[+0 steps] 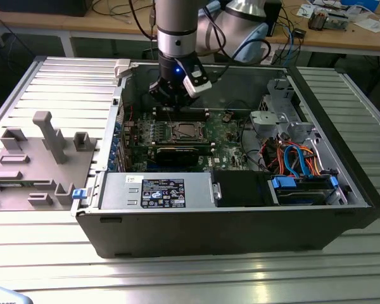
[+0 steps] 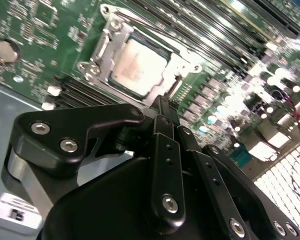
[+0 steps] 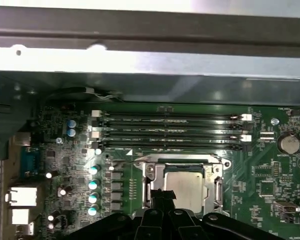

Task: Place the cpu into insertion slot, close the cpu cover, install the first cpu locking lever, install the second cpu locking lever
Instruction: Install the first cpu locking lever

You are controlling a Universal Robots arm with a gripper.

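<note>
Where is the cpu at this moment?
The cpu sits in the insertion slot under the closed cpu cover, beside the long memory slots on the green board; in both wrist views the gripper is just at its edge.

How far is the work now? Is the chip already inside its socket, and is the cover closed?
Done, it seems: the chip lies in the socket on the green board, and the metal cover frames it, apparently lowered. In hand: the claw is shut and empty, its tips close to the socket's edge. Left: I cannot tell whether either locking lever is latched, so both lever steps count as open.
</note>
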